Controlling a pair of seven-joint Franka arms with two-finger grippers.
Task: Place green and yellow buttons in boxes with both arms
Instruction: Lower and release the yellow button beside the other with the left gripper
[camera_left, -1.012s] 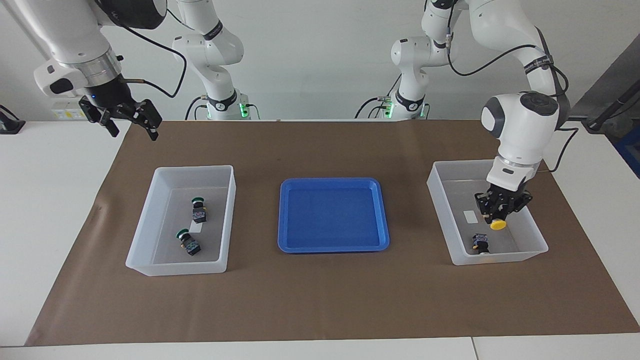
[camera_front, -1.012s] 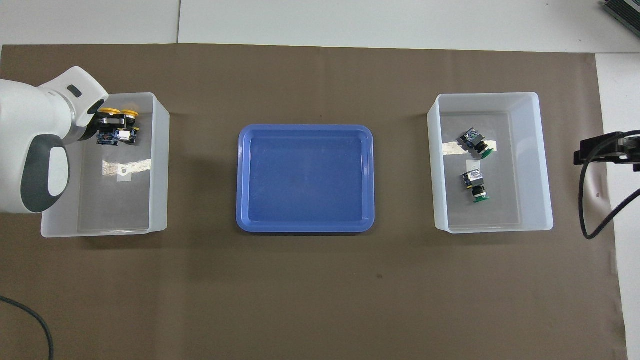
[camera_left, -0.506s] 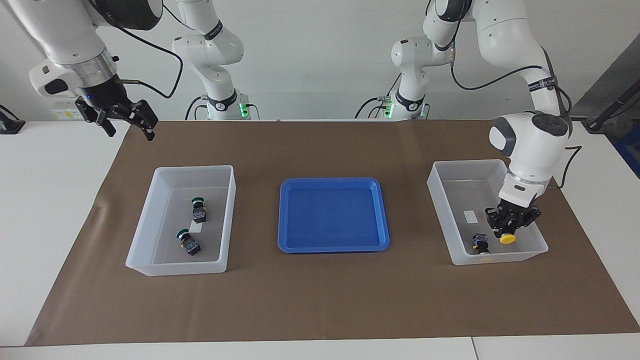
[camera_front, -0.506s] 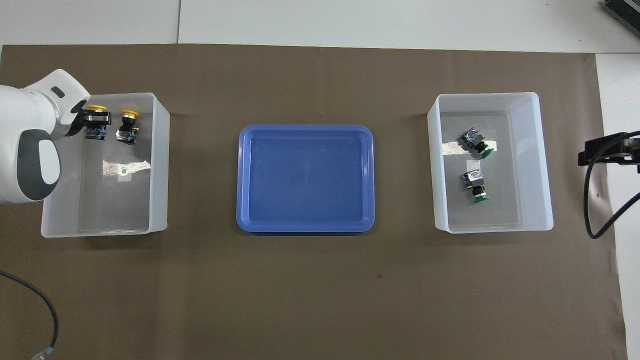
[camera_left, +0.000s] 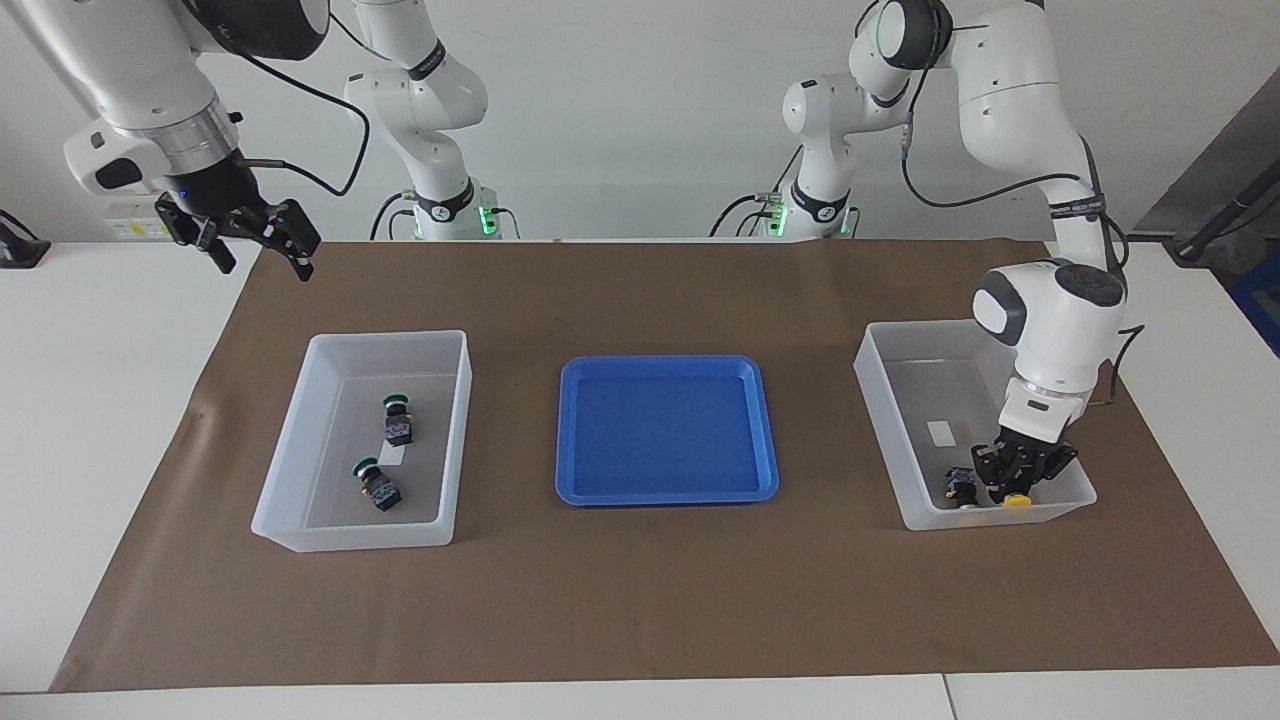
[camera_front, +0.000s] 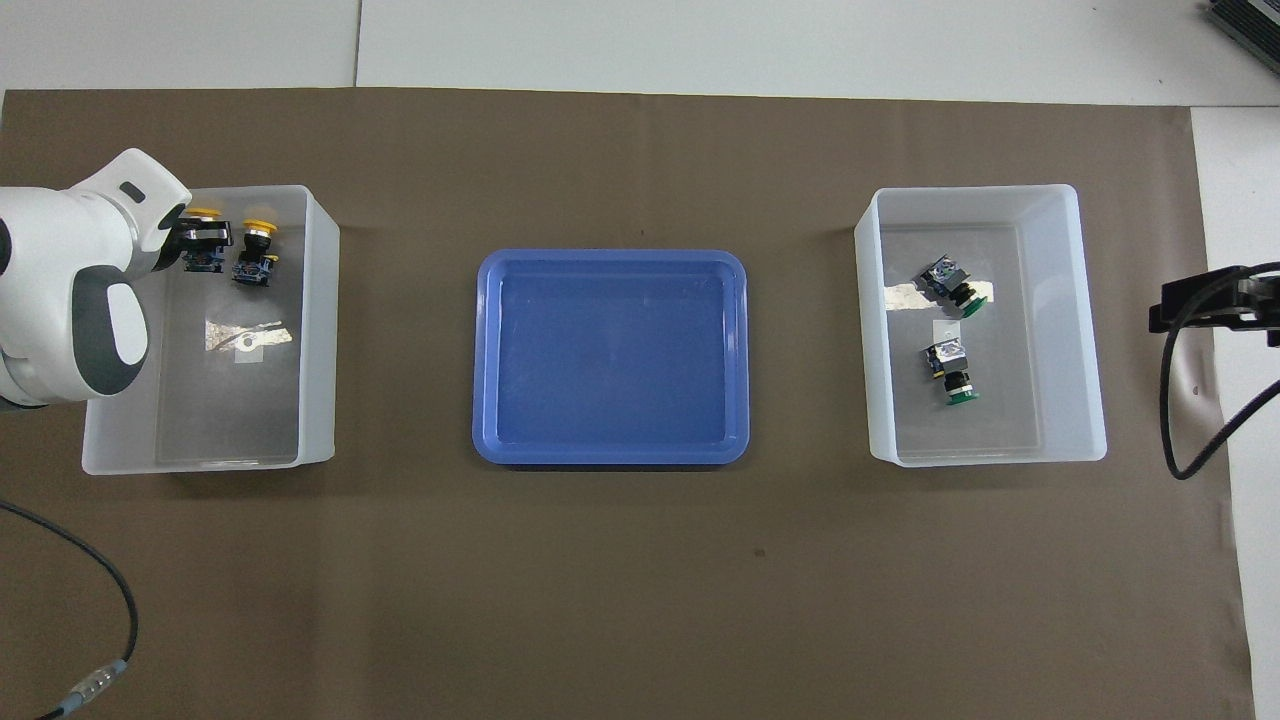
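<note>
My left gripper (camera_left: 1016, 492) is low inside the translucent box (camera_left: 884, 420) at the left arm's end and is shut on a yellow button (camera_left: 1018, 500). It also shows in the overhead view (camera_front: 203, 240). The held button sits at the box's wall farthest from the robots. The other yellow button (camera_left: 962, 487) lies on the floor right beside it. Two green buttons (camera_left: 397, 420) (camera_left: 375, 485) lie in the box (camera_left: 290, 450) at the right arm's end. My right gripper (camera_left: 262, 260) is open and empty, and waits high over the table's edge at that end.
A shallow blue tray (camera_left: 665, 430) with nothing in it lies on the brown mat between the two boxes. A black cable (camera_front: 1180, 400) hangs from the right arm beside the green buttons' box (camera_front: 1085, 330).
My left gripper has moved down with the yellow button to the box's floor, beside the other yellow button. The right gripper has barely shifted.
</note>
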